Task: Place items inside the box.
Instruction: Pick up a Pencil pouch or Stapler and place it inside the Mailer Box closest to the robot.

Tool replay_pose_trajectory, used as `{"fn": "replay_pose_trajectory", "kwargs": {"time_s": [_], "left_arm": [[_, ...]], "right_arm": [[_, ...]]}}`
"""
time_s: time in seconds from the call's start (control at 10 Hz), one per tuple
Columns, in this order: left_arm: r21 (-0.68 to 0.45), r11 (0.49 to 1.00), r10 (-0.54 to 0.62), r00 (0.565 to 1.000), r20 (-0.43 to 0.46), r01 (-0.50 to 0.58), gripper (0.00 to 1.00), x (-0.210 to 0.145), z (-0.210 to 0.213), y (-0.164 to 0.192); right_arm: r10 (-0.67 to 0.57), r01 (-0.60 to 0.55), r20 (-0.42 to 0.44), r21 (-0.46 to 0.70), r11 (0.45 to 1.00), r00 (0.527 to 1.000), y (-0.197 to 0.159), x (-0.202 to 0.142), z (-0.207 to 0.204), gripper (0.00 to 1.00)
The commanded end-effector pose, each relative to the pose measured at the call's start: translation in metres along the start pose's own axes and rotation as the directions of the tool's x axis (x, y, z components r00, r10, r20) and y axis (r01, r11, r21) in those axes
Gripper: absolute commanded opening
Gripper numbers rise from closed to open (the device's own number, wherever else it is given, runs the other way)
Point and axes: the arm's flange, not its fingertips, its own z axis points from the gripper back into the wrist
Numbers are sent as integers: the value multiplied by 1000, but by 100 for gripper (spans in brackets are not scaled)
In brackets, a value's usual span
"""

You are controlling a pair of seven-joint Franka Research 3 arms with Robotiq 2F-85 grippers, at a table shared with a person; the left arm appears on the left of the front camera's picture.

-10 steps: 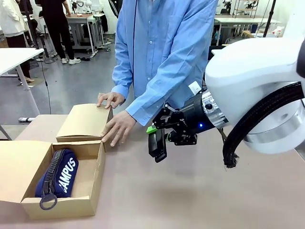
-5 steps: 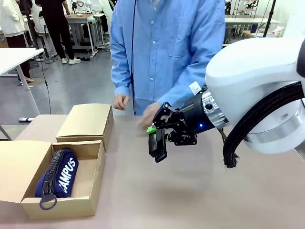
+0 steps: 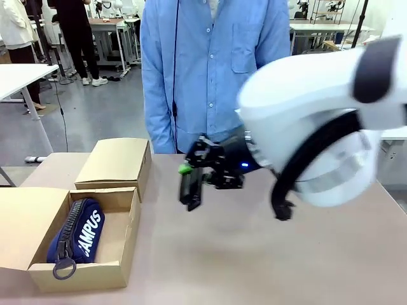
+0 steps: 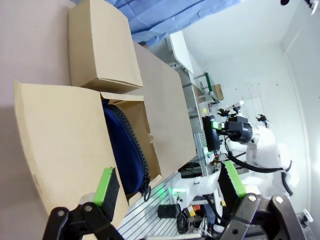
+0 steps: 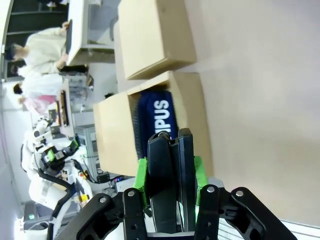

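Note:
My right gripper (image 3: 189,182) hangs above the table's middle, shut on a black stapler (image 3: 191,190) that points downward. In the right wrist view the stapler (image 5: 169,150) stands clamped between the green pads (image 5: 142,176). The open cardboard box (image 3: 125,240) sits at the front left with a navy "CAMPUS" zip pouch (image 3: 79,235) lying inside. The stapler is to the right of the box and higher than it. In the left wrist view my left gripper (image 4: 170,182) is open, with nothing between its fingers, looking at the box (image 4: 60,130) and the pouch (image 4: 125,150).
A closed cardboard box (image 3: 116,162) stands just behind the open one. A person in a blue shirt (image 3: 210,63) stands at the far edge of the table, with no hands over it. Bare tabletop (image 3: 254,254) stretches to the right of the boxes.
My right arm has swung left toward the boxes with the stapler in its grip. The person's hands have left the closed box and drawn back from the table.

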Motion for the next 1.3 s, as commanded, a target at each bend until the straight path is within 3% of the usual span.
{"fn": "replay_pose_trajectory", "kwargs": {"time_s": [0.0,0.1,0.2,0.6,0.9,1.1,1.2], "left_arm": [[-23,1000,-20,1000,17,20,100,2,-1,-2],[-23,1000,-20,1000,17,20,100,2,-1,-2],[-23,1000,-20,1000,17,20,100,2,-1,-2],[-23,1000,-20,1000,17,20,100,2,-1,-2],[-23,1000,-20,1000,17,20,100,2,-1,-2],[-23,1000,-20,1000,17,20,100,2,-1,-2],[-23,1000,-20,1000,17,20,100,2,-1,-2]], "right_arm": [[-22,23,-32,30,999,999,33,-6,-82,41],[-33,37,-49,66,997,998,43,-14,-111,41],[-6,14,-127,62,998,992,52,-27,-142,41],[70,-72,-138,-12,997,988,47,-46,-199,41],[79,-80,-200,8,997,977,44,-49,-203,41],[68,-66,-193,17,998,979,44,-44,-198,45],[62,-61,-190,11,998,980,45,-44,-198,94]]}}
